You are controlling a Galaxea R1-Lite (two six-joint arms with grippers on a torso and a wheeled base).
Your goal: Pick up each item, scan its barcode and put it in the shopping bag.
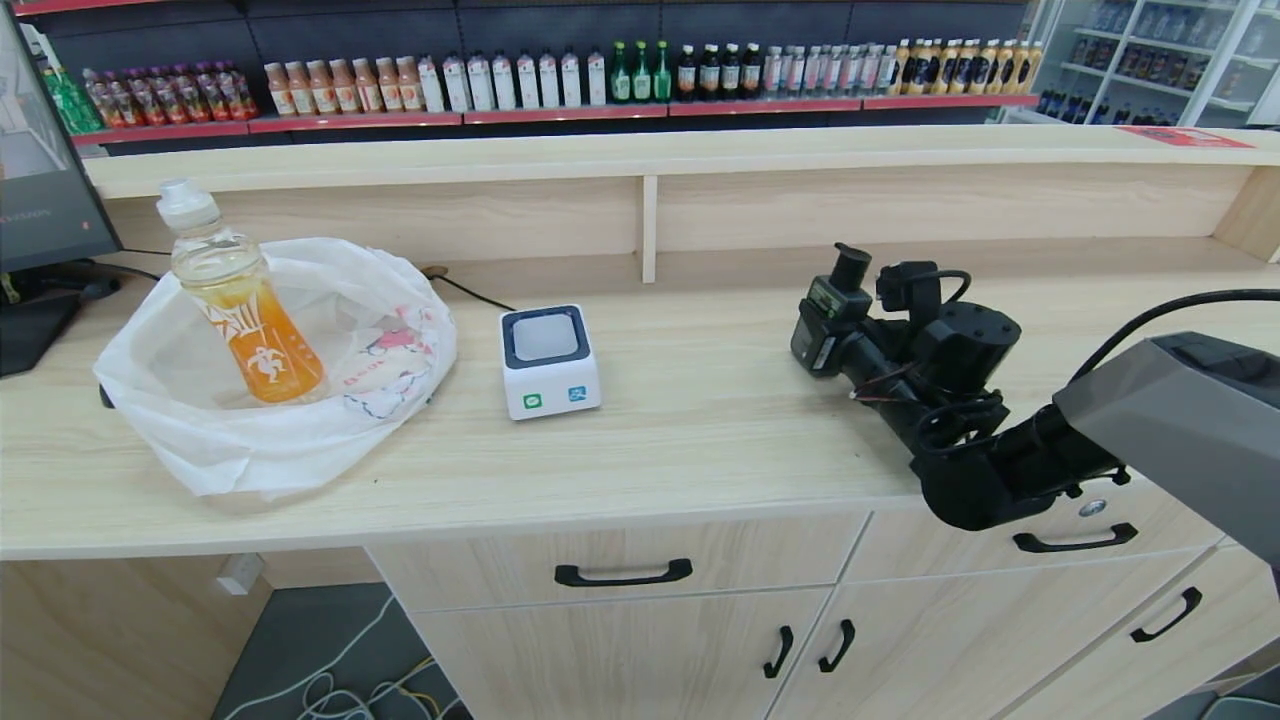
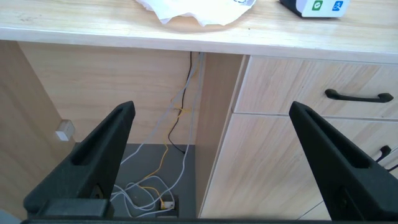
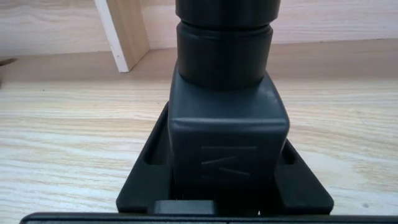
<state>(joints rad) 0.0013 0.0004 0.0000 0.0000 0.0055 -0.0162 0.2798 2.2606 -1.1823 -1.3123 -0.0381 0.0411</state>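
Observation:
An orange drink bottle stands tilted inside the white shopping bag on the left of the wooden counter. The white barcode scanner box sits in the middle of the counter. Right of it, my right gripper is down at the counter top, shut on a black, square-bodied item with a round cap, which shows close up in the right wrist view. My left gripper hangs open in front of the counter's front edge, nothing between its fingers. The bag's edge and the scanner's corner lie beyond it.
A dark monitor stands at the far left. A raised wooden ledge with a divider runs along the back. Drawers with black handles are under the counter, and cables hang in the open bay beneath.

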